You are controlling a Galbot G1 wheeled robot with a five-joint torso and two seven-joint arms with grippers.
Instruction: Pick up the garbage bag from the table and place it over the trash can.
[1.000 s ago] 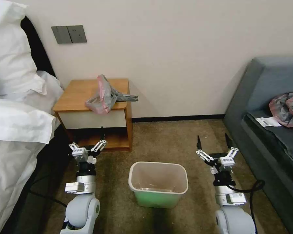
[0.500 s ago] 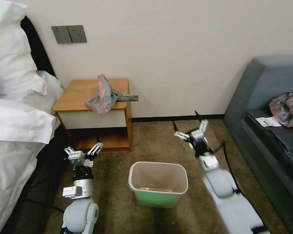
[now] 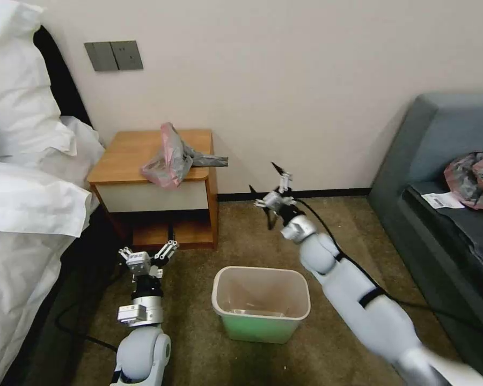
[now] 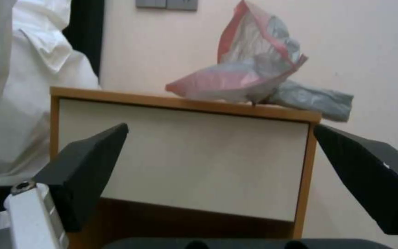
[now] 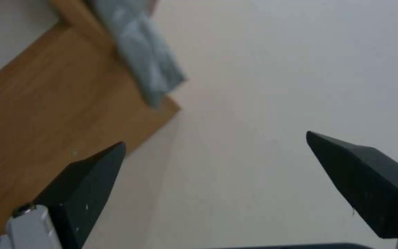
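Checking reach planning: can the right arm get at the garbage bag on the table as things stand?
Probably yes: the right gripper hangs open beside the table, and nothing stands between it and the garbage bag's grey tail overhanging that edge.

The robot is showing two glossy white rounded arms with silver metal wrist blocks. Each white skeletal gripper, left (image 3: 147, 252) and right (image 3: 266, 185), is carrying black wedge-shaped fingertips (image 4: 88, 166) and a small barcode-like label. A black cable (image 3: 333, 241) is running along the right arm.
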